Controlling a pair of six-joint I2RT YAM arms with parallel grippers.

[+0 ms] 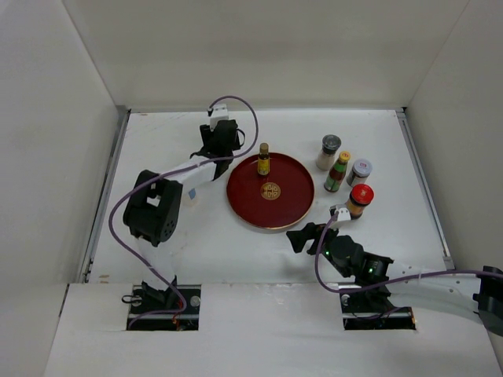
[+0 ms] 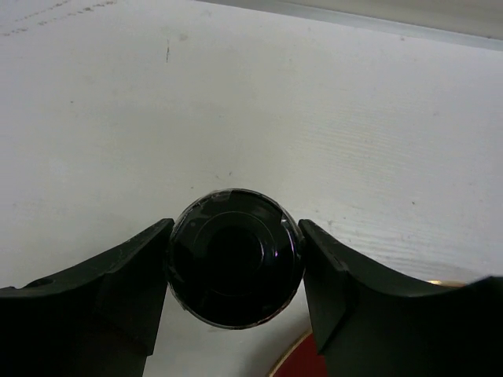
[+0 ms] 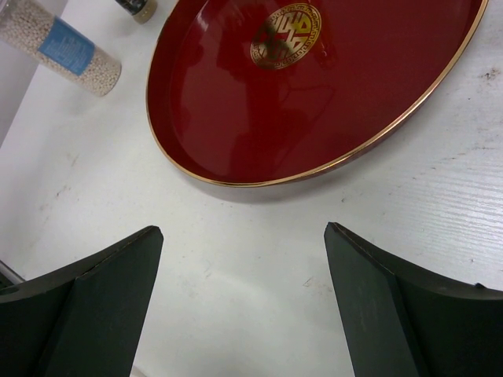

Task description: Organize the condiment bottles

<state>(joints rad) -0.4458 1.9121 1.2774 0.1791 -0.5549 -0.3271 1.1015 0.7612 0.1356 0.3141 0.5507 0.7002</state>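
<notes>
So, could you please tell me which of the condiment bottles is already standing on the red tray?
The small brown bottle with the yellow label, upright inside the red tray near its far rim; the other bottles in view are off it.

Bare table [image 3: 251, 314] lies open between the fingers of the right gripper [image 3: 244, 229] up to the red tray [image 3: 236, 118]; four bottles [image 1: 337, 174] crowd its right flank; a black-capped bottle [image 2: 236, 271] fills the left gripper [image 2: 236, 224].

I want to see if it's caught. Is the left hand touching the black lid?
Touching. In the left wrist view, both fingers of the left hand press the sides of the black lid, no gap showing.
</notes>
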